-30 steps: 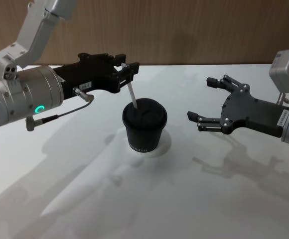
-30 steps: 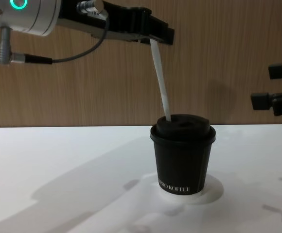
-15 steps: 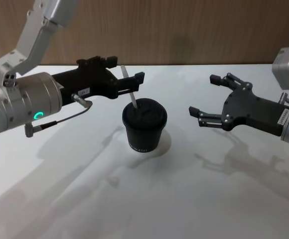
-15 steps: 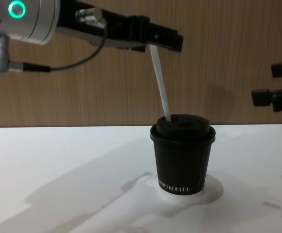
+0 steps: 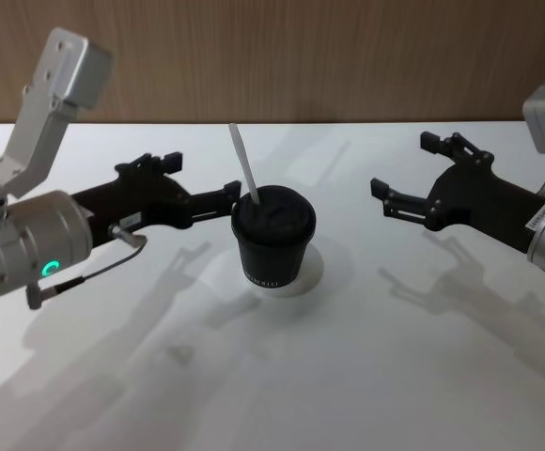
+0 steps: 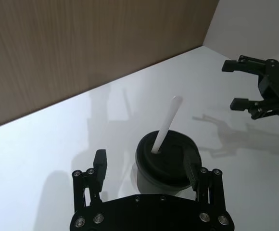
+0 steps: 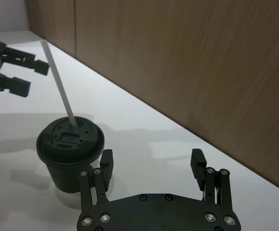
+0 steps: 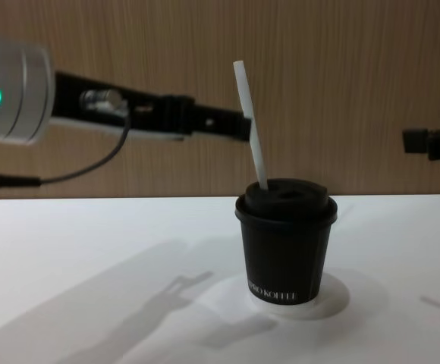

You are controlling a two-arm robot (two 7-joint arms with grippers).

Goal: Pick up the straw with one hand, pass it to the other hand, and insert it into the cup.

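The black cup (image 5: 272, 242) stands at the middle of the white table, its lid on. The white straw (image 5: 243, 165) sticks out of the lid, leaning toward the left, with nothing holding it. My left gripper (image 5: 207, 178), on the silver wrist with the green ring light, is open just left of the cup at lid height. In the left wrist view the cup (image 6: 166, 161) and straw (image 6: 166, 124) sit just beyond its spread fingers (image 6: 99, 164). My right gripper (image 5: 404, 164) hangs open, well clear on the right. From the side, the straw (image 8: 251, 127) rises high above the cup (image 8: 284, 250).
The white table (image 5: 348, 376) carries only shadows around the cup. A wooden wall (image 5: 348, 56) closes off the back edge. The left arm's thin cable (image 5: 94, 272) loops beside its wrist.
My left gripper has opened and let go of the straw, then dropped and drawn back to the left. The straw stays in the cup. My right gripper drifted slightly away to the right.
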